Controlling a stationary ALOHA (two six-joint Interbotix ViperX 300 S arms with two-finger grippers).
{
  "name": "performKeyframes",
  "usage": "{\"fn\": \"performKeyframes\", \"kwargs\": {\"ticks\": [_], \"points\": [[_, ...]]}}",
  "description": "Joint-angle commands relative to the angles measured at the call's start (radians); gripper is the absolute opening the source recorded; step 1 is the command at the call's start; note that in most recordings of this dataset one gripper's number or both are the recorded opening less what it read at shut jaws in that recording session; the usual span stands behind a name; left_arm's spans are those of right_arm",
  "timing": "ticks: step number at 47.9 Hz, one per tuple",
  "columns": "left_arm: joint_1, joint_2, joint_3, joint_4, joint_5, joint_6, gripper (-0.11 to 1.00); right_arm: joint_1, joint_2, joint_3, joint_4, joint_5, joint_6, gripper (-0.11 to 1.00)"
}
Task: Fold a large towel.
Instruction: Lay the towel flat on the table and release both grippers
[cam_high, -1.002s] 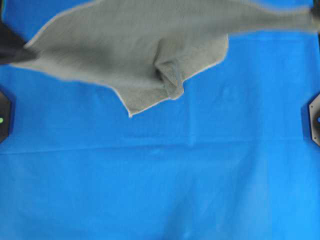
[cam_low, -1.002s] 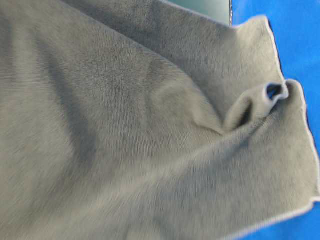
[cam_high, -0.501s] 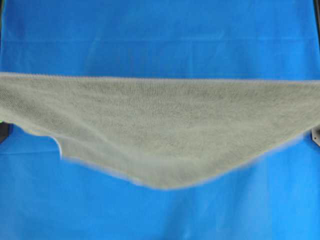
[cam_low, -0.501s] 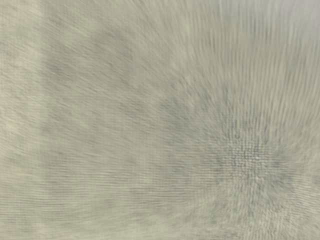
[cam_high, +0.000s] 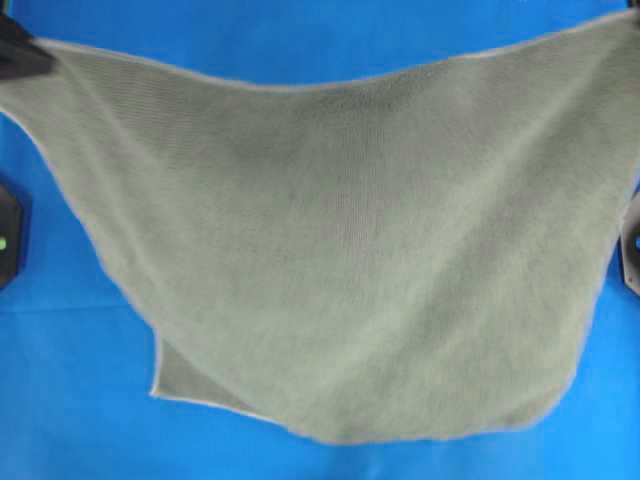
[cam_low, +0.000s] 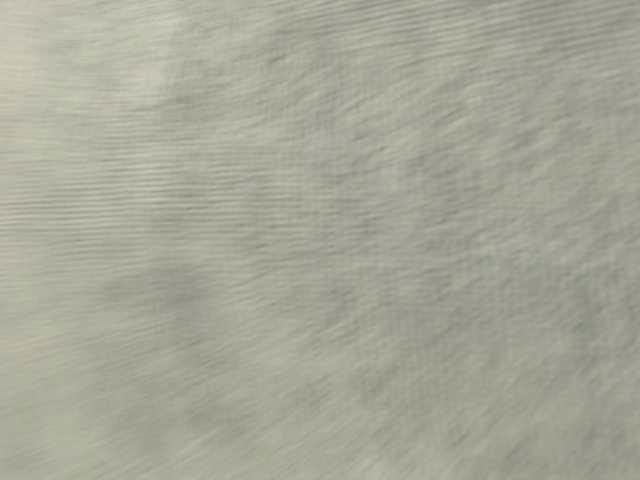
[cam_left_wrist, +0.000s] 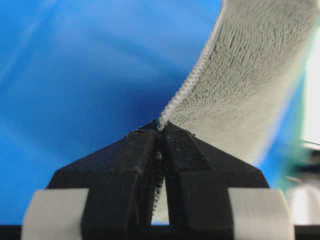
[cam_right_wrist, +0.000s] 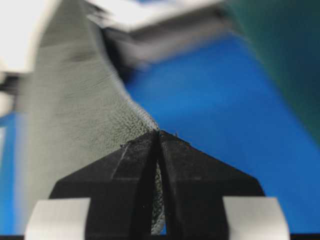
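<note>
The grey-green terry towel (cam_high: 340, 250), edged in pale stitching, hangs spread above the blue sheet (cam_high: 60, 400). Left gripper (cam_left_wrist: 161, 131) and right gripper (cam_right_wrist: 159, 136) each pinch its edge.

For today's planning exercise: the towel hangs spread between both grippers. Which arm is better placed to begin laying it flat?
Neither clearly. The left gripper and right gripper each pinch a top corner of the large towel, so they should probably lower it together.

towel (cam_low: 320, 240) fills table-level view | right corner cut off overhead
</note>
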Motion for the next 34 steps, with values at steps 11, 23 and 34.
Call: {"fn": "performKeyframes", "kwargs": {"ticks": [11, 23, 34], "points": [[0.302, 0.061, 0.16, 0.003, -0.169, 0.239, 0.0, -0.247, 0.098, 0.109, -0.181, -0.028, 0.078, 0.03], [0.417, 0.189, 0.195, 0.002, -0.376, 0.489, 0.0, -0.422, 0.25, 0.179, -0.267, -0.147, 0.078, 0.03], [0.399, 0.261, 0.212, -0.006, -0.451, 0.526, 0.01, -0.468, 0.291, 0.198, -0.311, -0.204, 0.077, 0.03]]}}
